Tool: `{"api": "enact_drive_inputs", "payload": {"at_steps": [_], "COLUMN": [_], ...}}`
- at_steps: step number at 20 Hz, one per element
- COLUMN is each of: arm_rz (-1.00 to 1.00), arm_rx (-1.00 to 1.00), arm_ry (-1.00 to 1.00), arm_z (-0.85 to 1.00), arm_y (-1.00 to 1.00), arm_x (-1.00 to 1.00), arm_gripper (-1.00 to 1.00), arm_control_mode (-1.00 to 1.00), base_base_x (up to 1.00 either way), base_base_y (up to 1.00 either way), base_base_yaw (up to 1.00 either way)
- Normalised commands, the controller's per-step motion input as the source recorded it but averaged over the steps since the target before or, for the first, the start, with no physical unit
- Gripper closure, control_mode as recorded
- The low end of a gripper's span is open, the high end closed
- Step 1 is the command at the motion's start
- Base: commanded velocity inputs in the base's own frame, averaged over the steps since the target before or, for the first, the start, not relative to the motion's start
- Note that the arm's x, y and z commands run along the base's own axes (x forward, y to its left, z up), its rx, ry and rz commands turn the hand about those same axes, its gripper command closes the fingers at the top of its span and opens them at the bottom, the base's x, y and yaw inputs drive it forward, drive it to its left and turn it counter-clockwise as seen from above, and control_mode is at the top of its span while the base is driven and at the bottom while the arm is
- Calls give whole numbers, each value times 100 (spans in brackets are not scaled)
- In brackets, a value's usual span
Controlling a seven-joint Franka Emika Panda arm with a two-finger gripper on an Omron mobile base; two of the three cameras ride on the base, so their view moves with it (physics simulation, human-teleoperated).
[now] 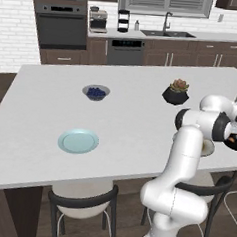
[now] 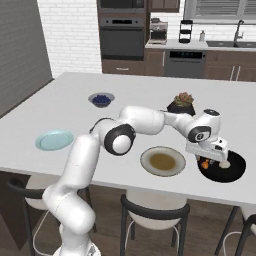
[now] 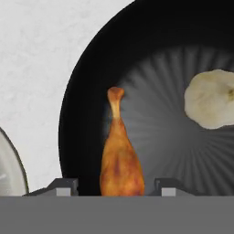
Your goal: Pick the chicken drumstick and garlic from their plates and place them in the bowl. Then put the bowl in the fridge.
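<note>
Left base: blue plate (image 1: 78, 141) bare on worktop (image 1: 130, 121).
Right base: gripper (image 2: 210, 159) low over bowl (image 2: 235, 171).
Hand: drumstick (image 3: 119, 160) and garlic (image 3: 213, 98) in bowl; fingers (image 3: 66, 186) spread, gripping nothing.
Risk: rising crookedly could drag the drumstick out.

No writing, label, brand or number can be read anywhere here; the oven (image 1: 62, 16) and the dishwasher (image 1: 125, 51) panels are too blurred to make out.
</note>
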Motion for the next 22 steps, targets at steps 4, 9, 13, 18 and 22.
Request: {"api": "enact_drive_inputs", "payload": {"at_steps": [4,9,13,18,22], "arm_rz": [5,3,12,21,25], "arm_rx": [0,0,0,-4,-4], "arm_ry": [0,0,0,0,-3], "arm_z": [6,39,21,-1,-1], "arm_y": [-24,-12,-1,19,8], "arm_x": [0,-13,-62,-74,-45], "arm_gripper": [-100,-100,-100,-100,-100], "arm_control_mode": [-100,-100,-100,-100,-100], "base_base_x": [0,0,0,0,0], "base_base_y": [0,0,0,0,0], "base_base_yaw": [0,0,0,0,0]}}
